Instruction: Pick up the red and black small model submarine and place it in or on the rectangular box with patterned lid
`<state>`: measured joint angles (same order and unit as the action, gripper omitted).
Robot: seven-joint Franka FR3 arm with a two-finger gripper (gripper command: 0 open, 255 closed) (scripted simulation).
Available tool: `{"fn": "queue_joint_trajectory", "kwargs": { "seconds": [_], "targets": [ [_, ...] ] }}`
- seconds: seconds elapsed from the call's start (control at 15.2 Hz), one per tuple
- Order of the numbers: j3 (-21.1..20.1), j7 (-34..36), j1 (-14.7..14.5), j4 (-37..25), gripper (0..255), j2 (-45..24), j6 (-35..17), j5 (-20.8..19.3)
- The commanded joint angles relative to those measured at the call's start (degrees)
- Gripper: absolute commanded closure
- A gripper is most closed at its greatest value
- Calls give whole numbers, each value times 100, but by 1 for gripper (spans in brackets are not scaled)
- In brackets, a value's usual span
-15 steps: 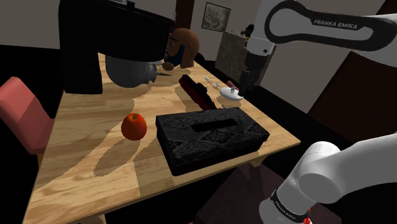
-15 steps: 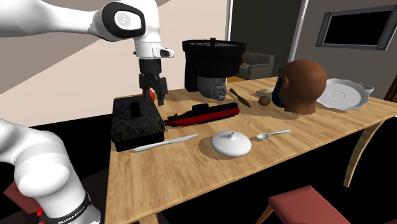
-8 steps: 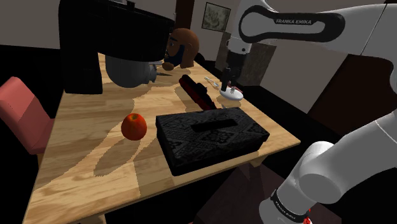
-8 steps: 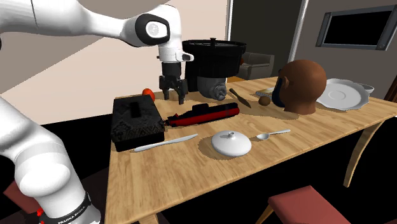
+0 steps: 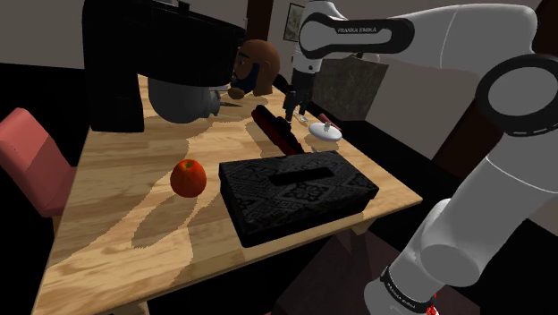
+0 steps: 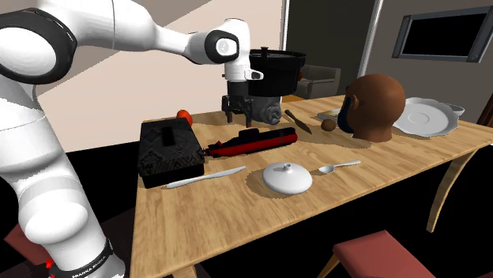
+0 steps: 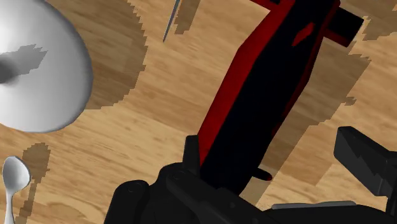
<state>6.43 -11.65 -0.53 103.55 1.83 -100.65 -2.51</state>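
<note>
The red and black model submarine (image 5: 275, 128) (image 6: 253, 143) lies flat on the wooden table, just beyond the dark rectangular box with a patterned lid (image 5: 300, 188) (image 6: 167, 148). My gripper (image 5: 291, 106) (image 6: 238, 112) hangs a little above the submarine. In the wrist view the hull (image 7: 273, 95) runs lengthwise between the fingers (image 7: 362, 159), which stand apart and do not touch it. The gripper (image 7: 277, 159) is open and holds nothing.
A white domed lid (image 6: 287, 177) (image 7: 38, 70), a spoon (image 6: 340, 167) and a long knife (image 6: 205, 176) lie beside the submarine. A red tomato (image 5: 189, 177), a big black machine (image 5: 152, 54), a brown mannequin head (image 6: 375, 107) and a white plate (image 6: 427, 117) also occupy the table.
The arm has swung away from above the box, toward the shoulder view's left and the second exterior view's right, and now hangs over the submarine. No object has moved.
</note>
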Motion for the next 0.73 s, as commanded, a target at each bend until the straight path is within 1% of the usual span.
{"fn": "queue_joint_trajectory", "kwargs": {
  "seconds": [0.0, 0.13, 0.2, 0.66],
  "targets": [
    [11, -92, 6, -458, 0, -440, -7, 55],
    [10, -170, 17, -972, 0, -904, 21, 114],
    [8, -190, 22, -1115, 0, -1028, 34, 129],
    [11, -188, 29, -590, 0, -1039, -501, 128]
  ]
}}
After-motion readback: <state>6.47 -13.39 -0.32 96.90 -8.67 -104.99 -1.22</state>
